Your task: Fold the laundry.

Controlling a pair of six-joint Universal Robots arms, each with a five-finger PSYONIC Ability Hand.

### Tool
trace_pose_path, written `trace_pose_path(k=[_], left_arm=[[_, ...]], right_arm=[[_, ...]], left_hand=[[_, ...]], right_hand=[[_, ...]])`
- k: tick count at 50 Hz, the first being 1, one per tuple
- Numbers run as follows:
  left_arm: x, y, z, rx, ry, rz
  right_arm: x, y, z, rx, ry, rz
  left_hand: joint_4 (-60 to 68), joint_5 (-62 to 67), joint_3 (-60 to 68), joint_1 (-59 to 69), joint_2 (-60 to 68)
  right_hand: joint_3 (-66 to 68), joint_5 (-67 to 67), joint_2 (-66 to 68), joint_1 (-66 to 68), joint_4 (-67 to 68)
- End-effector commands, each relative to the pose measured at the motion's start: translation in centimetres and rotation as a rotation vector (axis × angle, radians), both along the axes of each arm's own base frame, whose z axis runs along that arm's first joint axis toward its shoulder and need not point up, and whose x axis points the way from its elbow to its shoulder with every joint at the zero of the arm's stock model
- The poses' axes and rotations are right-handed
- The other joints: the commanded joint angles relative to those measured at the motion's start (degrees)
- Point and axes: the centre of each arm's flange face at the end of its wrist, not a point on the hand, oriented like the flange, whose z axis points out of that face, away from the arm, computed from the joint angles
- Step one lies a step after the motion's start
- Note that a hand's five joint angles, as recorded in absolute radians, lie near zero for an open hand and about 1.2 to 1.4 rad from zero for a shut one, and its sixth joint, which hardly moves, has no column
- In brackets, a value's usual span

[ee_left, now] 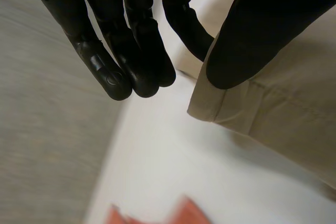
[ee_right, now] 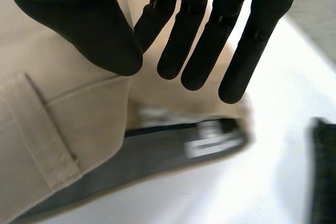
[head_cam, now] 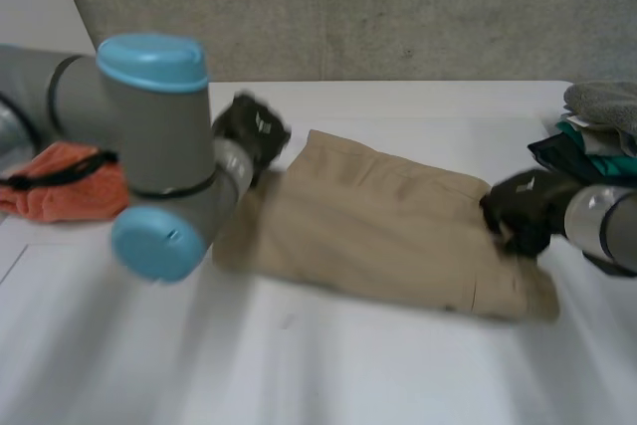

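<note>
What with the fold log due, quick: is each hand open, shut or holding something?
Left hand: holding a corner of the tan garment.
Right hand: holding the garment's waistband.

Legible text, brands, numbers: none. One pale label [ee_right: 212, 139] on the dark inner waistband [ee_right: 147, 158] of the beige trousers [head_cam: 388, 226], its markings too blurred to read

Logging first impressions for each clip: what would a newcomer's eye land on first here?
A beige garment is held partly lifted off the white table, the left hand at its far left corner, the right hand at its right end, both straight-fingered. An orange cloth lies to the left, a pile of clothes to the right.
</note>
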Motion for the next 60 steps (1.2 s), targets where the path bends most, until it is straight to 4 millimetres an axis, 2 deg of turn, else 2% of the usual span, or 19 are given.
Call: trace_pose_path(k=[1,5,8,9,10,11,14,15,16,19,22,27,30,33,37,41,50,54,60], left_arm=[[-4.5,-6.5,0.6,-0.255,0.176,-0.005],[-6.2,-7.9,-1.4,-0.320,0.204,-0.053],[-6.8,-8.3,-2.1,-0.358,0.234,-0.084],[-7.1,-8.2,-2.3,-0.355,0.246,-0.097],[-7.3,-8.1,-2.6,-0.350,0.262,-0.111],[-7.9,-7.8,-3.0,-0.340,0.304,-0.138],[-8.3,-7.7,-3.1,-0.332,0.346,-0.155],[-8.5,-7.6,-3.1,-0.328,0.370,-0.159],[-8.5,-7.6,-3.1,-0.325,0.382,-0.158],[-8.8,-7.1,-2.9,-0.330,0.411,-0.162],[-8.9,-6.8,-2.4,-0.337,0.418,-0.170],[-7.6,-7.1,-1.2,-0.339,0.421,-0.137],[-6.8,-7.2,-0.8,-0.326,0.420,-0.110],[-5.4,-7.3,-0.1,-0.299,0.430,-0.052],[-3.3,-7.1,0.8,-0.236,0.463,0.025],[-1.6,-6.1,1.4,-0.131,0.508,0.055],[1.5,-3.3,1.6,0.085,0.562,0.078],[2.1,-2.4,1.6,0.113,0.569,0.081],[2.9,-2.2,1.2,0.124,0.565,0.096]], right_arm=[[-0.1,-6.2,0.0,-0.294,0.002,-0.175],[0.2,-9.1,-1.1,-0.457,-0.008,-0.211],[0.8,-10.9,-2.3,-0.570,0.002,-0.205],[0.9,-11.1,-2.7,-0.592,0.009,-0.200],[1.1,-11.4,-3.0,-0.620,0.021,-0.196],[1.2,-11.7,-3.6,-0.644,0.048,-0.196],[1.2,-12.0,-4.0,-0.671,0.088,-0.212],[1.0,-12.0,-4.0,-0.680,0.104,-0.237],[1.0,-12.0,-3.9,-0.683,0.104,-0.247],[0.9,-11.5,-3.5,-0.666,0.092,-0.289],[0.7,-10.7,-2.7,-0.634,0.062,-0.307],[0.4,-8.4,0.9,-0.547,-0.090,-0.298],[0.5,-8.0,1.3,-0.469,-0.182,-0.267],[0.7,-8.2,1.8,-0.368,-0.299,-0.219],[0.9,-9.3,1.3,-0.241,-0.396,-0.188],[1.1,-10.9,0.1,-0.142,-0.423,-0.197],[2.1,-14.7,-4.5,-0.015,-0.457,-0.228],[2.7,-15.3,-6.0,0.022,-0.493,-0.236],[2.8,-15.5,-7.6,0.056,-0.511,-0.250]], left_hand=[[11.62,13.36,11.99,13.38,11.48],[11.62,13.36,11.99,13.38,11.48],[11.62,13.36,11.99,13.38,11.48],[11.62,13.36,11.99,13.38,11.48],[6.97,8.71,7.34,8.74,6.84],[-15.06,-13.31,-14.68,-13.29,-15.19],[-27.17,-25.43,-26.80,-25.40,-27.30],[-50.04,-48.29,-49.66,-48.27,-50.17],[-58.38,-56.64,-58.01,-56.62,-58.52],[-58.38,-56.64,-58.01,-56.62,-58.52],[-58.38,-56.64,-58.01,-56.62,-58.52],[-58.38,-56.64,-58.01,-56.62,-58.52],[-58.38,-56.64,-58.01,-56.62,-58.52],[-58.38,-56.64,-58.01,-56.62,-58.52],[-58.38,-56.64,-58.01,-56.62,-58.52],[-58.38,-56.64,-58.01,-56.62,-58.52],[-58.38,-56.64,-58.01,-56.62,-58.52],[-58.38,-56.64,-58.01,-56.62,-58.52],[-58.38,-56.64,-58.01,-56.62,-58.52]], right_hand=[[11.96,11.06,13.06,17.28,11.49],[11.96,11.06,13.06,17.28,11.49],[11.96,11.06,13.06,17.28,11.49],[8.27,7.38,9.38,13.59,7.80],[-9.58,-10.48,-8.48,-4.26,-10.05],[-27.58,-28.48,-26.47,-22.26,-28.05],[-33.45,-34.35,-32.35,-28.13,-33.92],[-44.64,-45.54,-43.53,-39.32,-45.11],[-48.25,-49.14,-47.14,-42.93,-48.72],[-58.04,-58.94,-56.94,-52.72,-58.51],[-58.04,-58.94,-56.94,-52.72,-58.51],[-58.04,-58.94,-56.94,-52.72,-58.51],[-57.72,-58.61,-56.61,-52.40,-58.19],[-47.97,-48.87,-46.86,-42.65,-48.44],[-39.22,-40.11,-38.11,-33.90,-39.69],[-37.85,-38.75,-36.75,-32.53,-38.32],[-38.35,-39.25,-37.25,-33.03,-38.82],[-42.04,-42.94,-40.94,-36.72,-42.51],[-42.23,-43.13,-41.13,-36.91,-42.70]])
